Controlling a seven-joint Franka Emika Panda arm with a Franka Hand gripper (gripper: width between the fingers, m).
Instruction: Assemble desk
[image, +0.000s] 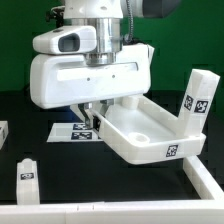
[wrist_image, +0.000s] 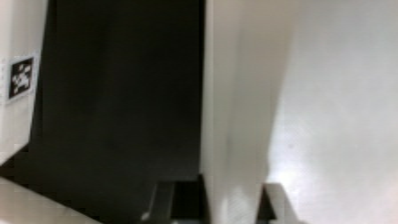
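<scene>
Your tool (image: 92, 117) is clamped on the panel (image: 150, 135) rim, likely to turn it for the next leg. The fitted leg (image: 197, 98) stands at the panel's corner, and the loose leg (image: 27, 171) lies well off it.

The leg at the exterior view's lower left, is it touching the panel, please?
Apart. The exterior view shows the leg well clear of the panel, with black table between them.
</scene>
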